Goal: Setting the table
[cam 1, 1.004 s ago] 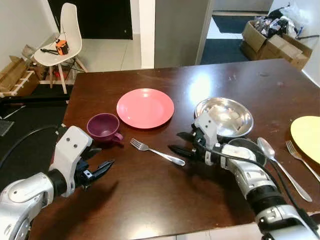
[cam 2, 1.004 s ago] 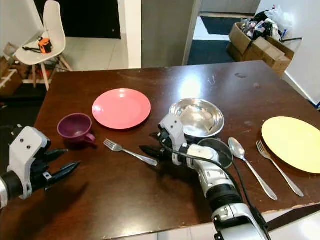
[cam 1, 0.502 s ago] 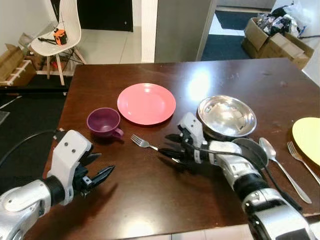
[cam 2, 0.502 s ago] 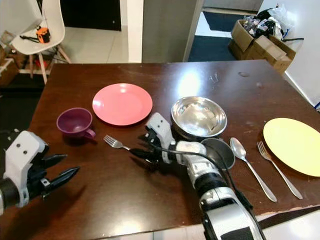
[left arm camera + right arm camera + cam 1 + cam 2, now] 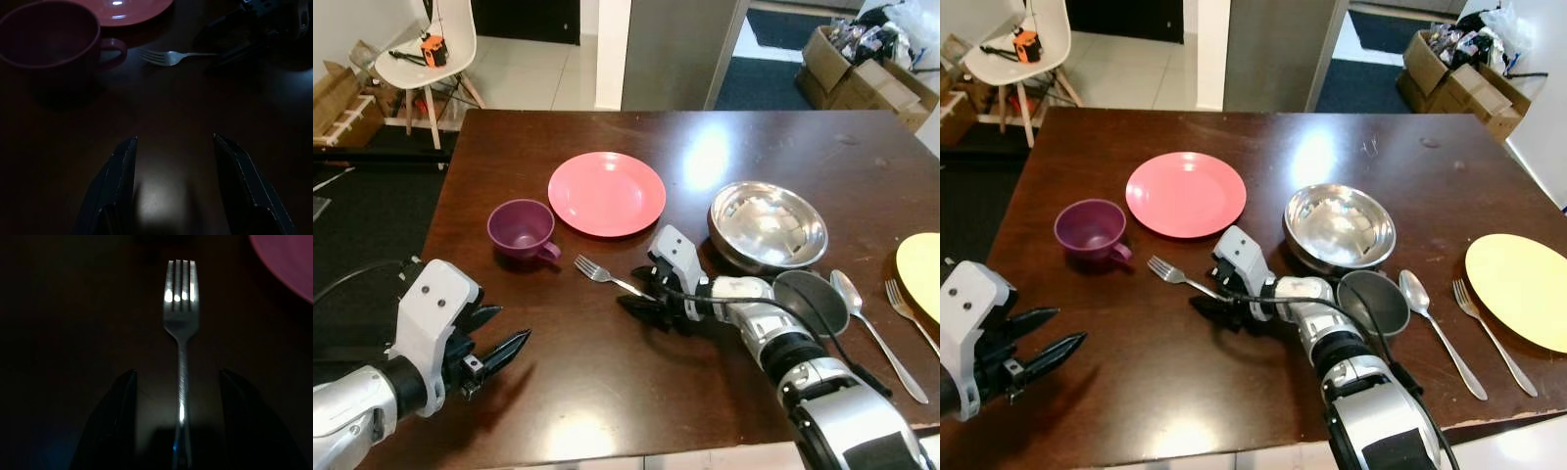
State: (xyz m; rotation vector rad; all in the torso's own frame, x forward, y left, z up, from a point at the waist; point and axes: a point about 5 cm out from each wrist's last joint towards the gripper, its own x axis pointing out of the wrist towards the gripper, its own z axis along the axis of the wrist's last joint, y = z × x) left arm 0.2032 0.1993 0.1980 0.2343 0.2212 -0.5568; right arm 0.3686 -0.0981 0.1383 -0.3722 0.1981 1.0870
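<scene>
Two black-fingered grippers are seen over a dark brown wooden table [image 5: 607, 392]. The right gripper [image 5: 641, 291] is lowered at the middle of the table, its fingers spread apart with the handle of a silver metal fork [image 5: 608, 277] lying between them; in the right wrist view the fork [image 5: 181, 333] runs straight down the gap between the two fingers [image 5: 115, 426], and contact with either finger cannot be made out. The fork's tines are pointed toward a purple plastic cup [image 5: 522, 230], which is set upright just beside a round pink plate [image 5: 606, 192]. The left gripper [image 5: 494, 338] is held above the near left part of the table, its fingers parted and nothing between them; in the left wrist view the same parted fingers [image 5: 117, 181] are directed toward the cup and fork. To the right of the right gripper a shiny round steel bowl [image 5: 768, 224] is placed, and a smaller dark grey bowl [image 5: 811, 302] is set just in front of it. Further right a silver spoon [image 5: 862, 318] and a second silver fork [image 5: 1494, 336] are laid side by side, next to a round yellow plate [image 5: 1520, 289]. Beyond the table a white chair [image 5: 416, 59] is seen, bearing an orange object on its seat.
</scene>
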